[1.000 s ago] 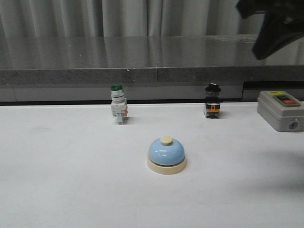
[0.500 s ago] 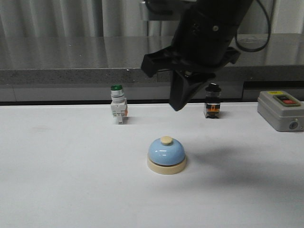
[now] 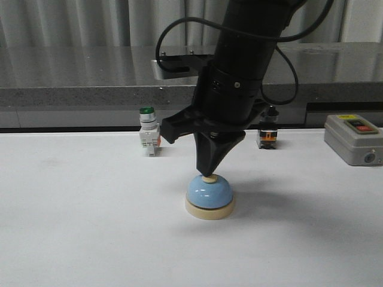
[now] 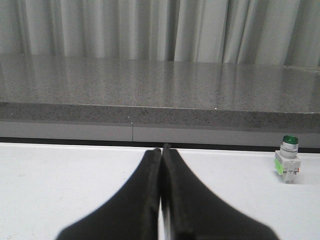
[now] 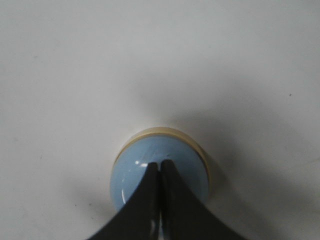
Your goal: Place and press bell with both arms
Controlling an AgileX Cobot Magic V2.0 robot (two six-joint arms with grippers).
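Observation:
The light-blue bell (image 3: 209, 195) with a cream base stands upright on the white table near the middle. My right gripper (image 3: 209, 170) is shut and slants down, its tip resting on the cream button on top of the bell. In the right wrist view the shut gripper (image 5: 160, 164) covers the button over the blue dome (image 5: 135, 172). My left gripper (image 4: 162, 149) is shut and empty, well above the table; it does not show in the front view.
A green-capped white pushbutton (image 3: 148, 133), also in the left wrist view (image 4: 287, 160), stands behind the bell to the left. A black-capped switch (image 3: 267, 135) stands behind the right arm. A grey box with a red button (image 3: 353, 138) sits at the right edge. A grey ledge (image 3: 90, 89) runs along the back.
My right arm has swung in from the upper right and come down over the bell until its shut tip reached the button. The bell has not shifted.

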